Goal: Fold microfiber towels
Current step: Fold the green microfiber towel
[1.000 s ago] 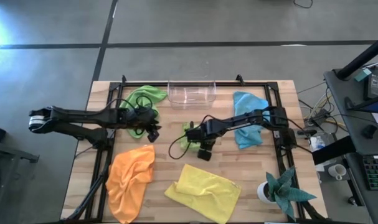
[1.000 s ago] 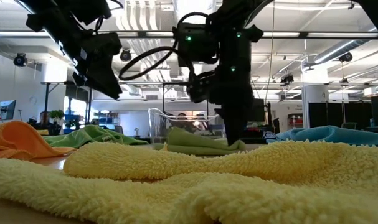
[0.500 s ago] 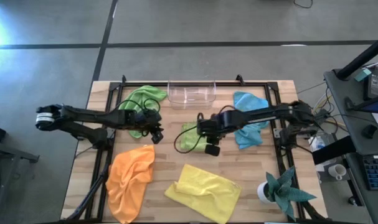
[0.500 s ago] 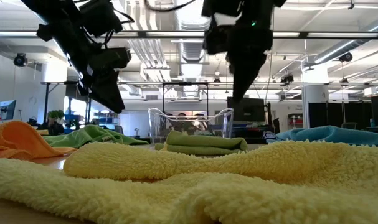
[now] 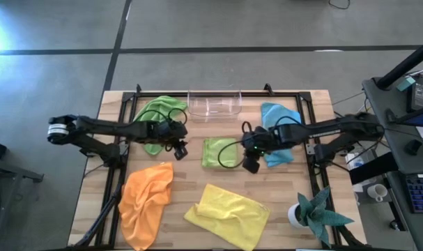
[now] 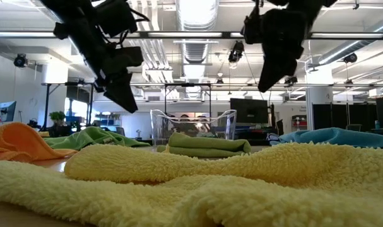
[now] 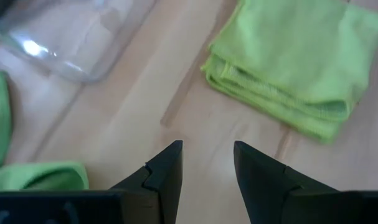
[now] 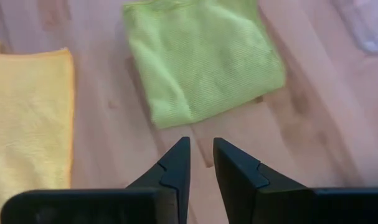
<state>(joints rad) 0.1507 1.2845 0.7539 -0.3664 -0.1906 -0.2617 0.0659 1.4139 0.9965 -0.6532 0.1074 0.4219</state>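
Above table (image 5: 305,209): both fingers apart, empty.

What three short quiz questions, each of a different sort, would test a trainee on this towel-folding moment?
1. True or false: the folded lime green towel lies on the table between the two grippers, held by neither.
2. Which towel lies nearest the right gripper? A) orange towel B) light blue towel C) crumpled lime green towel
3. Fill in: the clear plastic bin holds ____ towels.

Key:
1. True; the left gripper and the right gripper both hang above the table, off the cloth.
2. B, the light blue towel.
3. No.
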